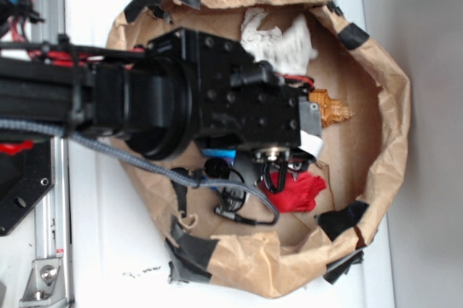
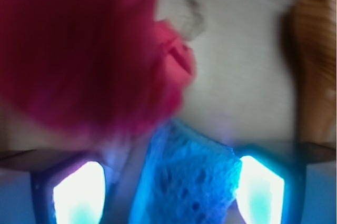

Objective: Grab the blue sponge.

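Wrist view: blue sponge point(image 2: 184, 182) sits between the fingers point(image 2: 79, 195) of the hand point(image 2: 168, 192), jaws spread, not clamped. Red cloth point(image 2: 89, 50) lies just beyond it.

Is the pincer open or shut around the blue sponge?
Open: in the wrist view the blue sponge sits between the pincer fingers, with a gap on the left side.

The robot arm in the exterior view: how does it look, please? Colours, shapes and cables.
The arm is black, built from boxy blocks with small screws and a round ribbed joint. A grey braided cable runs along it, and thin black cables loop below. Red wires show near the base. In the wrist view the gripper has two dark fingers with pale pads that glow bluish white.
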Motion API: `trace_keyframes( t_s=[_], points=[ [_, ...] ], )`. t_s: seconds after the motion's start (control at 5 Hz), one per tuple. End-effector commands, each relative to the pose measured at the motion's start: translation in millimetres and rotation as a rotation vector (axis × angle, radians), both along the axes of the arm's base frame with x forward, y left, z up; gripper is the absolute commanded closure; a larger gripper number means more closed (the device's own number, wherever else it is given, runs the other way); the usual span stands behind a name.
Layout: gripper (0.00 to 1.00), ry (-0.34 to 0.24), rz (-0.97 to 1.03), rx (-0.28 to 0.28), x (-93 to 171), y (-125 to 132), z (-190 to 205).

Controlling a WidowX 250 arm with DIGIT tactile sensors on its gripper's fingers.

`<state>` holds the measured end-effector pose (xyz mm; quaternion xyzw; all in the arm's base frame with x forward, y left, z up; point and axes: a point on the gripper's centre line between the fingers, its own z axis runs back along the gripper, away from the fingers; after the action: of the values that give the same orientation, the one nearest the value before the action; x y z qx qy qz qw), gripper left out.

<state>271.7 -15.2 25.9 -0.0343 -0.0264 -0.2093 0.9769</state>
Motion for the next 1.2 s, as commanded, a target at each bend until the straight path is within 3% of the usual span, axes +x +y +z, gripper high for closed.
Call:
trace_keyframes(
  t_s=[0.0,0.2,0.4,0.6,0.8,1.0],
  points=[
    [1.00,-0.027,-0.023,0.052,1,-6,8],
    [1.00,-0.033,-0.018,0.062,-1,-5,9],
    [1.00,-0.094,0.045,0.082,-2,0,49],
    [1.00,-0.240,0.177,0.055,-10,19,98],
    [1.00,-0.110,0.317,0.116,-3,23,149],
    [1.00,-0.080,0.329,0.177,-6,15,158]
  ],
)
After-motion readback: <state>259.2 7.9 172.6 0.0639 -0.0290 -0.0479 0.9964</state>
